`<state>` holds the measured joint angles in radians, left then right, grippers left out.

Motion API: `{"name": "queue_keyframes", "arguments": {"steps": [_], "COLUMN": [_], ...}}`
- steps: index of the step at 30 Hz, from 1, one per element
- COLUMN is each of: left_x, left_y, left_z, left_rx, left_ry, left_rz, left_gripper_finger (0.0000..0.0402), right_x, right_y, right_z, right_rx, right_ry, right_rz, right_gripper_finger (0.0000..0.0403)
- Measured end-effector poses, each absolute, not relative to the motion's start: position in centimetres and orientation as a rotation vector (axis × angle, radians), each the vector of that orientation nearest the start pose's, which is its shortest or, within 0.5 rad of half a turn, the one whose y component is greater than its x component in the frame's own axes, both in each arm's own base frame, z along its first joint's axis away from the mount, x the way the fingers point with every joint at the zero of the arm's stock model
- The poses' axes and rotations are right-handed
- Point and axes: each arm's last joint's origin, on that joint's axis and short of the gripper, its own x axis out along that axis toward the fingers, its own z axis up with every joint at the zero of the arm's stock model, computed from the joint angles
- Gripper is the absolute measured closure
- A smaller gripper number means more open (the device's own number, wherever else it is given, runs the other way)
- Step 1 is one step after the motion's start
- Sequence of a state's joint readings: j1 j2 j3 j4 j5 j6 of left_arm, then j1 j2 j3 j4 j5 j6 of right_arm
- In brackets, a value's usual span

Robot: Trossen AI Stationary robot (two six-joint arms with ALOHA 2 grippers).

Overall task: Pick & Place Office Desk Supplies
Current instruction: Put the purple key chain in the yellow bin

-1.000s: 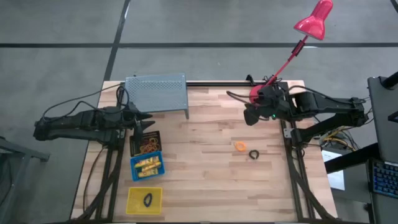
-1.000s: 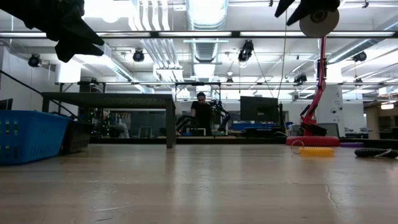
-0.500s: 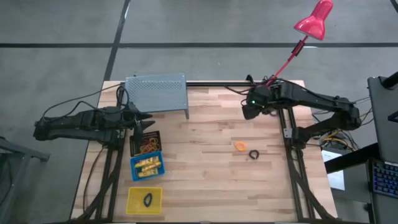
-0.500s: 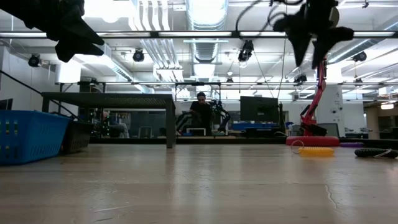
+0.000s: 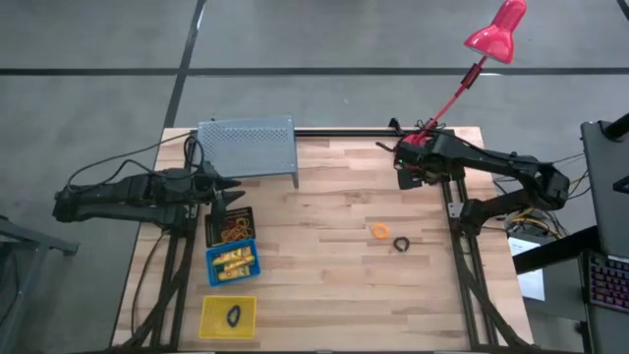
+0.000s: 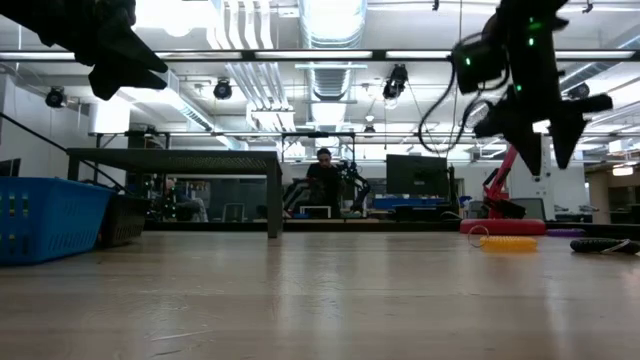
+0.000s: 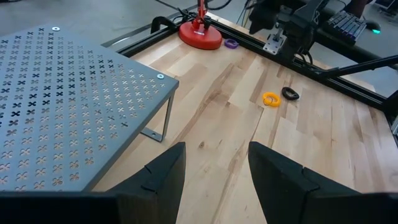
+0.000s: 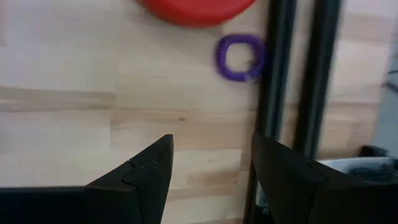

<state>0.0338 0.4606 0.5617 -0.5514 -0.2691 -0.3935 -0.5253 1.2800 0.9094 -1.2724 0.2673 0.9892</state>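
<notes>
Purple ring (image 8: 241,56) lies on counter (image 5: 324,275) just beside lamp base (image 8: 193,9); right pincer (image 8: 295,188) hovers above, jaws wide, empty. Best approach, likely: centre over ring w/ straight descent, avoid rail (image 8: 273,93).

Even, diffuse overhead illumination; ceiling strip lights (image 6: 330,55) glare brightly above the table (image 6: 320,300), whose near surface is defocused. Shadows are faint. The purple ring (image 8: 241,57) shows motion blur.
</notes>
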Motion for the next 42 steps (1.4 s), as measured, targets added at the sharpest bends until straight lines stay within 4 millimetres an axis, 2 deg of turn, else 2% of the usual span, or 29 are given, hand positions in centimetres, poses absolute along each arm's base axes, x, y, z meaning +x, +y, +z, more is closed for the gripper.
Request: {"name": "queue_keyframes", "arguments": {"steps": [6, 13, 23, 29, 35, 42], "left_x": [10.7, 10.7, 10.7, 10.7, 10.7, 10.7], "left_y": [1.1, 1.1, 1.1, 1.1, 1.1, 1.1], "left_z": [26.4, 26.4, 26.4, 26.4, 26.4, 26.4], "left_rx": [-0.331, -0.331, -0.331, -0.331, -0.331, -0.331], "left_ry": [0.384, 0.384, 0.384, 0.383, 0.383, 0.383], "left_rz": [0.382, 0.381, 0.382, 0.382, 0.382, 0.382], "left_gripper_finger": [0.0222, 0.0221, 0.0221, 0.022, 0.022, 0.022], "right_x": [15.2, 13.6, 12.1, 12.8, 13.5, 14.1], "right_y": [-12.1, -13.9, -15.5, -16.8, -18.0, -18.9], "right_z": [20.6, 20.6, 20.0, 18.8, 17.0, 15.6], "right_rx": [0.942, 0.936, 1.094, 1.15, 1.132, 1.073], "right_ry": [1.206, 1.228, 1.207, 1.302, 1.387, 1.449], "right_rz": [-1.278, -1.279, -1.257, -1.153, -1.227, -1.2], "right_gripper_finger": [0.0188, 0.0188, 0.0188, 0.0188, 0.0188, 0.0188]}}
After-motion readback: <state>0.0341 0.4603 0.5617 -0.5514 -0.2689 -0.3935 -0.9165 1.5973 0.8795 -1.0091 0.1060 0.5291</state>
